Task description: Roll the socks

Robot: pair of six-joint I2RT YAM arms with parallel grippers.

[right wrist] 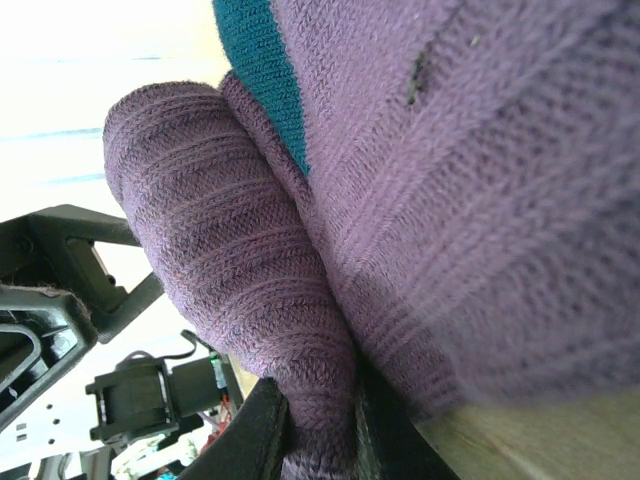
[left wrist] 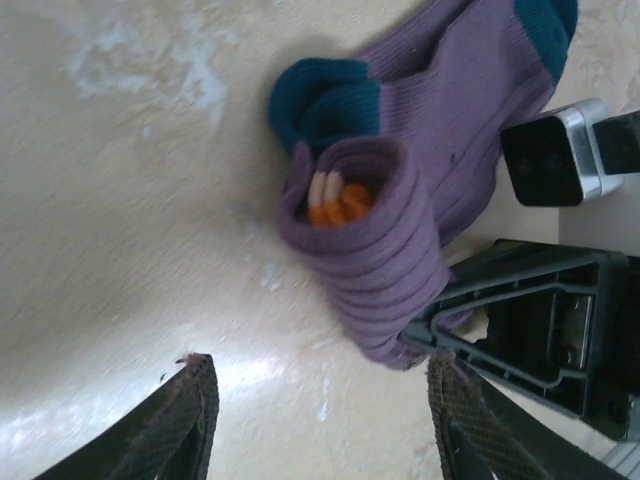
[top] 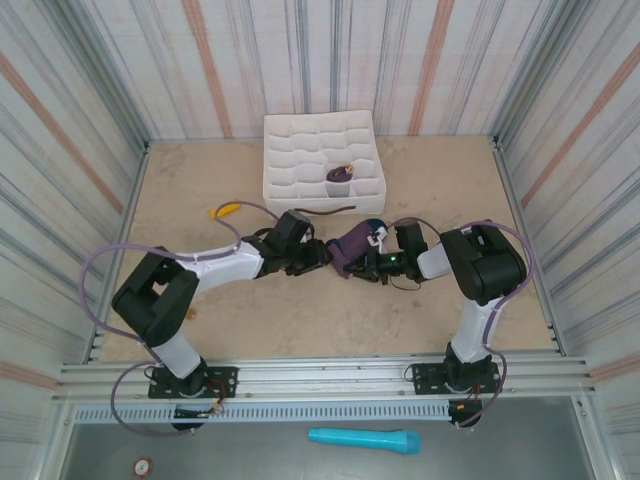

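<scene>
We see the socks [left wrist: 450,170] rolled partway: cuff-end roll [left wrist: 375,260] pinched in the closed right gripper [right wrist: 320,440], toes flat, unrolled — left gripper [left wrist: 320,420] half open, empty.

Two sock rolls [top: 352,248] [top: 340,180], one tray [top: 268,150]

We note a pale beige table [top: 300,310] with a mottled surface. At its far middle stands a white compartment tray [top: 290,150]. A thin dark strip [top: 330,211] lies just in front of the tray, and a small yellow-orange object [top: 228,210] lies to the left. Near the table's centre lie the socks [top: 350,246], purple with teal patches, one end rolled into a tight cylinder.
</scene>
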